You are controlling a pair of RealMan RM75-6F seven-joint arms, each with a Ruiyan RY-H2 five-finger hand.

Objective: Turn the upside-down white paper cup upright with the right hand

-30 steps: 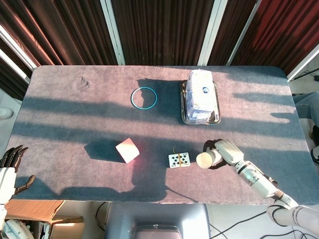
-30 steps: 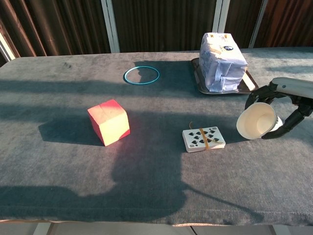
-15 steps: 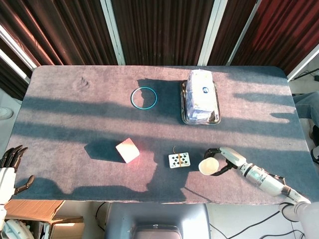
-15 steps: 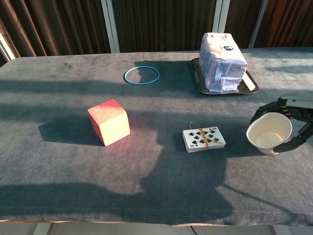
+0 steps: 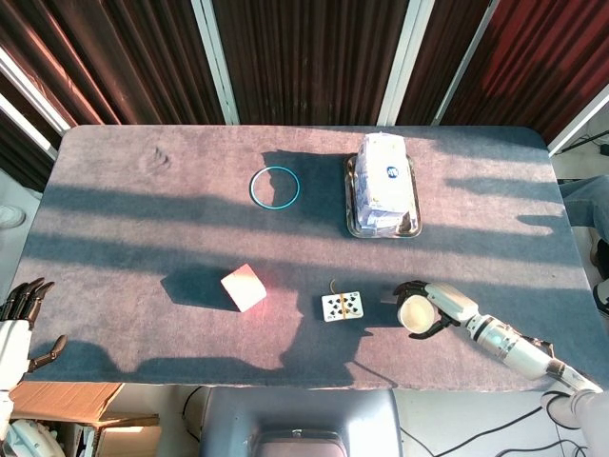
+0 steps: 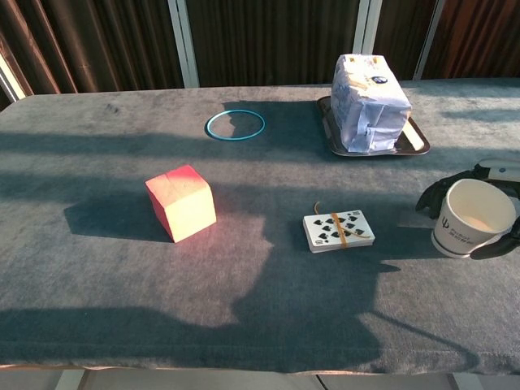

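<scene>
A grey tabletop (image 6: 97,268) carries a teal ring (image 6: 235,125) and a metal tray (image 6: 414,140) toward the far edge, a pink cube (image 6: 180,201) mid-table, banded playing cards (image 6: 338,231) beside an upright white paper cup (image 6: 474,218) near the right edge.

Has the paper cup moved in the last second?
Yes. The cup swung from tilted to upright and shifted right, away from the cards.

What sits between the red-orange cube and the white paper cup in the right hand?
The banded deck of playing cards lies between the red-orange cube and the white paper cup; both views show it.
</scene>
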